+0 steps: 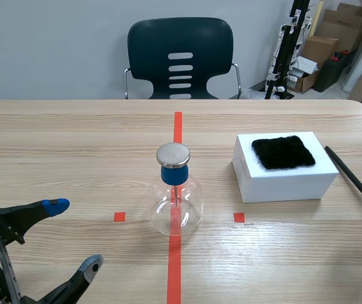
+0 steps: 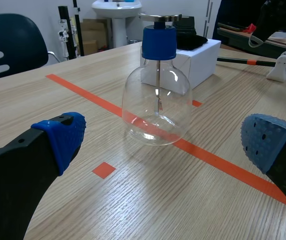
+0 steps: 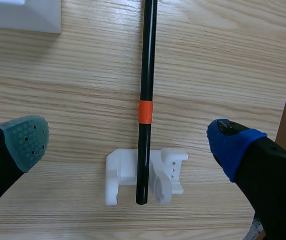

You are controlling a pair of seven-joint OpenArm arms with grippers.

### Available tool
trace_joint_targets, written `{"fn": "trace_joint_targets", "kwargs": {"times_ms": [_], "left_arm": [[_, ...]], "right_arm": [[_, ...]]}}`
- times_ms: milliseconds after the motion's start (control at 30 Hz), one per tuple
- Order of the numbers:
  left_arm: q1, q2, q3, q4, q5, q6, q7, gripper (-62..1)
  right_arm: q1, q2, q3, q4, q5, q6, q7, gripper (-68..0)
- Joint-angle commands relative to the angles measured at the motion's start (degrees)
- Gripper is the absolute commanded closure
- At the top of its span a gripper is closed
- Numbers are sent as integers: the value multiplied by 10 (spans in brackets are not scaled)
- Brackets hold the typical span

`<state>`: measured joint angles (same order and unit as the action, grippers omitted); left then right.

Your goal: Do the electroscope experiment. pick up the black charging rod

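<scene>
— Where does the right hand stand?
— The right hand (image 3: 127, 142) hangs over the desk (image 3: 57, 75), fingers spread wide and gripping nothing. The black charging rod (image 3: 146, 75) lies on the desk between them, its near end seated in a white cradle (image 3: 120, 175).
— And the left?
— The left hand (image 1: 74, 235), low at the desk's near edge, is equally released and faces the glass electroscope (image 1: 176, 202). Beyond, a white box (image 1: 282, 174) carries a black fur patch (image 1: 283, 152). The scene view cuts off most of the right hand.
</scene>
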<state>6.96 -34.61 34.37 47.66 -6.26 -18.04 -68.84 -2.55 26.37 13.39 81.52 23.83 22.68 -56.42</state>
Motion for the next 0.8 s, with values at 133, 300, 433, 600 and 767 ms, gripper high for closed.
{"fn": "trace_joint_targets", "kwargs": {"times_ms": [133,300,433,600,767], "left_arm": [[-3,-2,-3,11,-3,-1,-8,-623],[-3,-2,-3,11,-3,-1,-8,-623],[-3,-2,-3,11,-3,-1,-8,-623],[-3,-2,-3,11,-3,-1,-8,-623],[-3,-2,-3,11,-3,-1,-8,-623]], "right_arm": [[20,33,-3,-47,35,10,33,-679],[27,49,-3,-58,38,11,32,-679],[29,66,-3,-61,47,11,32,-679],[45,68,-18,-71,49,9,-3,-679],[64,68,-47,-71,47,9,-61,-679]]}}
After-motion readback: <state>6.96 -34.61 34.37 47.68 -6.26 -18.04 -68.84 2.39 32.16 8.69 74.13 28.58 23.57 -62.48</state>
